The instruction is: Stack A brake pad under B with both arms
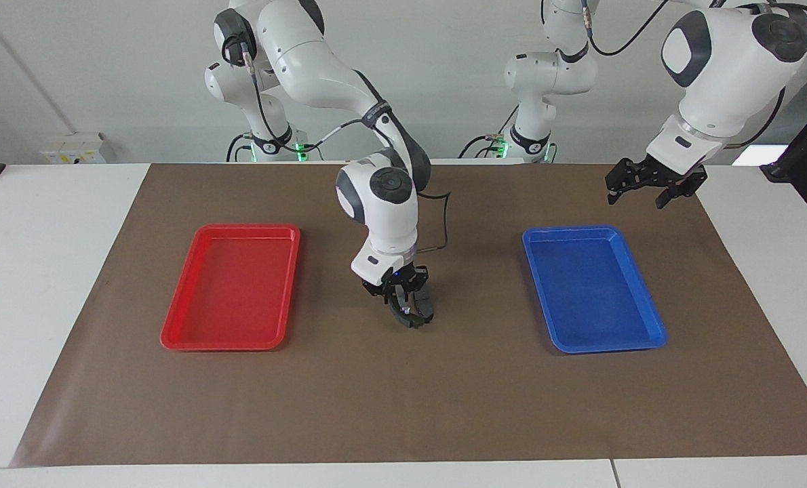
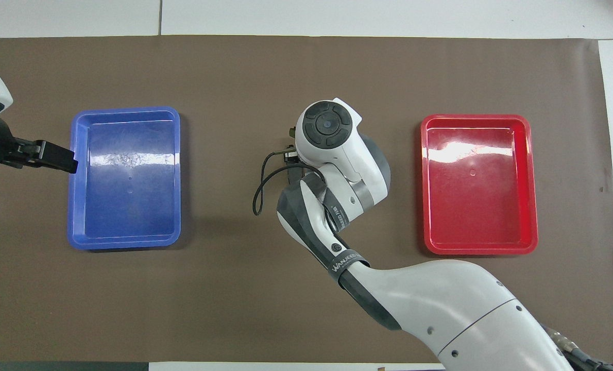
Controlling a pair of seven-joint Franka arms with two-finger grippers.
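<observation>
So the right gripper (image 1: 403,306) is down low at the middle of the brown mat (image 1: 403,407), jaws clamped on B (image 1: 410,316), the curved black brake shoe, which hangs from them right over the A brake pad (image 1: 426,305). The pad's lying flat on the mat between the red tray (image 1: 173,335) and the blue tray (image 1: 654,332), and only a sliver of it peeks out next to the gripper, so I can't tell if the shoe is already touching it. From overhead the arm covers both pieces. Looks to me like the placing step: shoe goes on top, pad ends up underneath. Next move probably needs the shoe lined up lengthwise with the pad and set down gently before letting go, or it'll slide off. The left gripper (image 1: 651,186) waits up in the air over the mat by the blue tray's corner, jaws spread wide with nothing in them.
</observation>
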